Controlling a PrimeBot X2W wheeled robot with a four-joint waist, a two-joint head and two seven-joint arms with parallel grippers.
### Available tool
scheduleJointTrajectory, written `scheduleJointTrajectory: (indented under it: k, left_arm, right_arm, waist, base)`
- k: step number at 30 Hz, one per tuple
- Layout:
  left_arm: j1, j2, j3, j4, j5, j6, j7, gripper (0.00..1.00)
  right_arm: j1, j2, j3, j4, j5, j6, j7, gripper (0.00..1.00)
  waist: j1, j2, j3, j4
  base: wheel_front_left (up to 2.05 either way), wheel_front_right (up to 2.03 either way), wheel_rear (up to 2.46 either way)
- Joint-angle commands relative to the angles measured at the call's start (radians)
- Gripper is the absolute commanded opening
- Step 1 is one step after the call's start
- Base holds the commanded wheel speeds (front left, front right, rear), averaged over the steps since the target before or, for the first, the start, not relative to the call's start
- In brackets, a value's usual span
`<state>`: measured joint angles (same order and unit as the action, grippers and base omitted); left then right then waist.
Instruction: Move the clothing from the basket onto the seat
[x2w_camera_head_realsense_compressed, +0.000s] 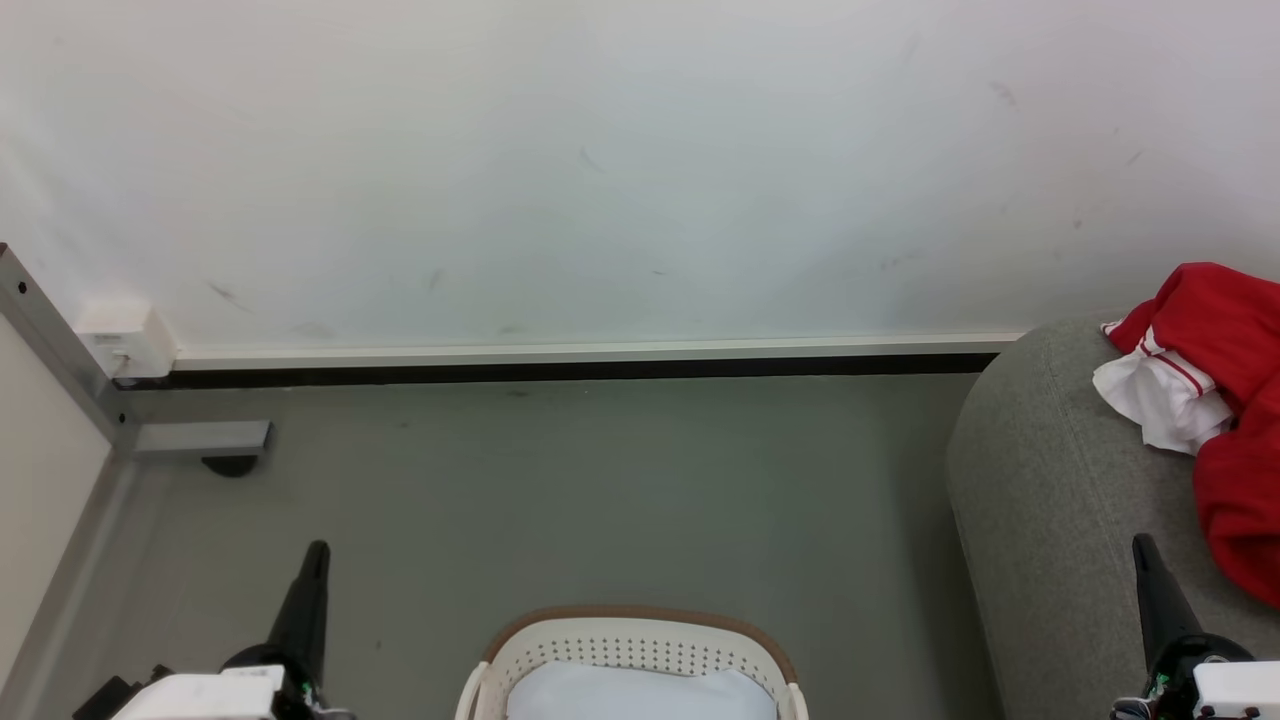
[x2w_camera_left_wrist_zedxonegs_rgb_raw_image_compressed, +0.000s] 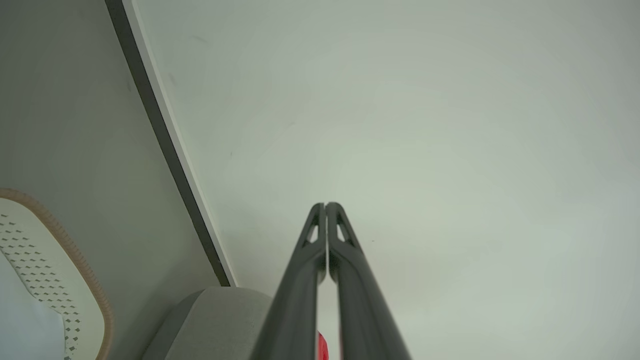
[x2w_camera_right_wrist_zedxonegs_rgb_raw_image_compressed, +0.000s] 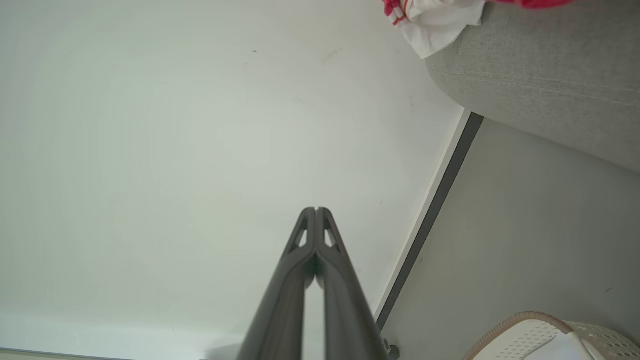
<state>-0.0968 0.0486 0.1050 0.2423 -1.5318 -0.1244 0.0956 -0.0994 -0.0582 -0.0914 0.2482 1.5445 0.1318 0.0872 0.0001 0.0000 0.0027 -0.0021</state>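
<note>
Basket (x2w_camera_head_realsense_compressed: 640, 645) on grey floor (x2w_camera_head_realsense_compressed: 600, 500); white wall (x2w_camera_head_realsense_compressed: 600, 150)

The left hand (x2w_camera_left_wrist_zedxonegs_rgb_raw_image_compressed: 326, 206), tips meeting, faces the white wall (x2w_camera_left_wrist_zedxonegs_rgb_raw_image_compressed: 425, 125), the basket (x2w_camera_left_wrist_zedxonegs_rgb_raw_image_compressed: 40, 270) to one side.

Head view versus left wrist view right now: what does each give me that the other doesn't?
Head view adds: the right gripper, a white wall box, the clothing's white panels. Left wrist view adds: the left gripper's tips seen pressed shut. Both: the basket, its pale sheet, the grey seat, red clothing.
</note>
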Motion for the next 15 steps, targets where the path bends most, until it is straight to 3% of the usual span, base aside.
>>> scheduleJointTrajectory:
  k: [1, 15]
  left_arm:
    - [-0.012, 0.003, 0.006, 0.0, -0.029, -0.008, 0.006, 0.0]
    - [-0.017, 0.003, 0.012, 0.004, -0.087, -0.009, 0.023, 0.0]
  right_arm:
    - [-0.011, 0.001, -0.006, -0.007, 0.022, -0.002, 0.007, 0.0]
    - [-0.014, 0.003, -0.018, -0.007, 0.075, -0.002, 0.023, 0.0]
  waist:
    - [0.0, 0.0, 0.0, 0.0]
    - [-0.0001, 0.0, 0.0, 0.002]
  base:
    - [0.0, 0.0, 0.0]
    - [0.0, 0.0, 0.0]
